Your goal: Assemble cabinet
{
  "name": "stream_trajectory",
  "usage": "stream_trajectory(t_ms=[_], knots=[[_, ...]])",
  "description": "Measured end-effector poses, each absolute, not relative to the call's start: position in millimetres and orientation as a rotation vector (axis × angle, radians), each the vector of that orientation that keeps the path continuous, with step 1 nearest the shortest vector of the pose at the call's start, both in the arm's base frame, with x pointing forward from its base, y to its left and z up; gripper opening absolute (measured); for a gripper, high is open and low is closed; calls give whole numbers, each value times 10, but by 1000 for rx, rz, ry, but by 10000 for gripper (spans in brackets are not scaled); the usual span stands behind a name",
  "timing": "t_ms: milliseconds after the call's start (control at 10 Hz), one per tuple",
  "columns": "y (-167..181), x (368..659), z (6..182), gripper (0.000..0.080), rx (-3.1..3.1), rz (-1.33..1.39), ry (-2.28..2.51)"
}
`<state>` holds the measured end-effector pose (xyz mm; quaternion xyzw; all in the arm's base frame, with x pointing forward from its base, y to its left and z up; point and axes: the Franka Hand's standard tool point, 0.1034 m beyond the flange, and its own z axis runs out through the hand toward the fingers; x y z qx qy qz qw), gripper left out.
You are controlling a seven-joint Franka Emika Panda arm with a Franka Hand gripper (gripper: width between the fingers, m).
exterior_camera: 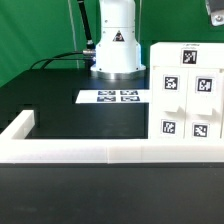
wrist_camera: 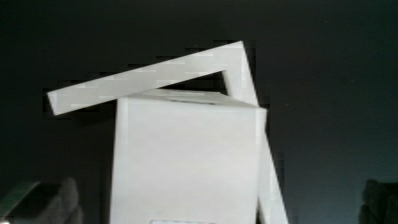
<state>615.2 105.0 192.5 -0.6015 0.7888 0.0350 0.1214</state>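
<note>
On my screen the cabinet (exterior_camera: 185, 95) stands on the black bench (exterior_camera: 60, 85), a stack of white boxy parts with black-and-white square tags on their faces, pushed up against the long low white border rail (exterior_camera: 100, 150) that runs across the near edge of the bench. From the cabinet, the marker board (exterior_camera: 110, 97) lies flat on the bench just beside it, toward the exterior view's left, its square tags facing up. Beyond the marker board, farther from the rail than the cabinet, I see the arm's white base (exterior_camera: 115, 45) with a warning triangle on it and a dark cable trailing away across the bench. A short leg of the rail turns back at the corner well apart from the cabinet, at the exterior view's left. In the wrist view, a tall white cabinet part (wrist_camera: 187, 160) fills the middle against the dark bench, with a corner of the white border rail lying beyond its far end. The hand (wrist_camera: 214, 205) has its jaws spread wide, holding nothing; two grey fingertips show blurred at the frame's edge, clear of the white part.
</note>
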Motion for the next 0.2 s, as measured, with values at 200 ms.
stream_trajectory(t_ms=[200], knots=[[1053, 6150, 1922, 797, -1763, 102, 2298]])
